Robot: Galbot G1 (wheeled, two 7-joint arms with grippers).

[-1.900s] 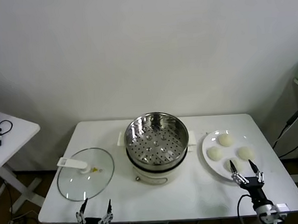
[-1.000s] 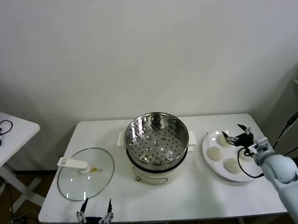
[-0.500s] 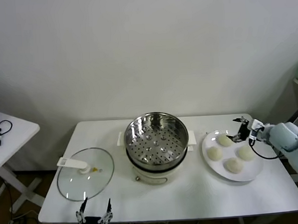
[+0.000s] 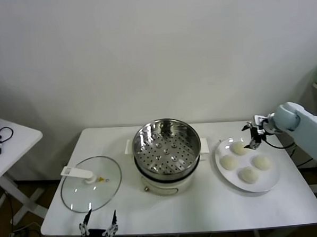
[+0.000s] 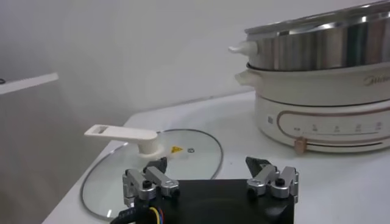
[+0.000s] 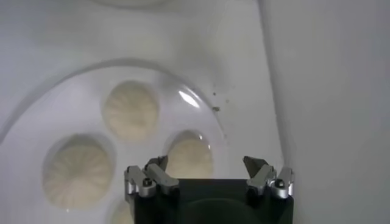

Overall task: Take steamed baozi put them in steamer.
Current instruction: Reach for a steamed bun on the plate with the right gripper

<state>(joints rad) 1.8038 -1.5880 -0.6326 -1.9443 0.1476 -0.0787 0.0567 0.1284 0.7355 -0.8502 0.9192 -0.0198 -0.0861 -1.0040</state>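
- The right gripper (image 4: 253, 135) hangs above the far edge of the white plate (image 4: 225, 173), at the right end of the bench (image 4: 216, 205); its fingers stand wide apart and hold nothing.
- In the right wrist view the same gripper (image 6: 207, 173) looks straight down on the plate (image 6: 36, 103), with one bun partly under its black body.
- Four steamed baozi lie on the plate, none touching another: the far baozi (image 4: 240, 148) sits just below the gripper, the left baozi (image 4: 228, 161) nearest the cooker, the right baozi (image 4: 261, 162) toward the bench's right edge, and the near baozi (image 4: 248, 174) closest to the robot.
- The steamer (image 4: 166, 145) stands in the middle of the bench on its cream-white cooker base (image 4: 164, 186), just left of the plate; its perforated floor is bare, with no bun inside.
- The glass lid (image 4: 91, 183) with a white handle (image 4: 77, 172) lies flat on the left part of the bench, apart from the cooker.
- The left gripper (image 4: 99, 222) is parked low at the near edge of the bench, just in front of the lid; in the left wrist view it (image 5: 210, 176) is spread open and empty, with the lid (image 5: 189, 152) and the cooker base (image 5: 323, 115) beyond it.
- A second white table (image 4: 11, 139) stands off to the left, apart from the bench.
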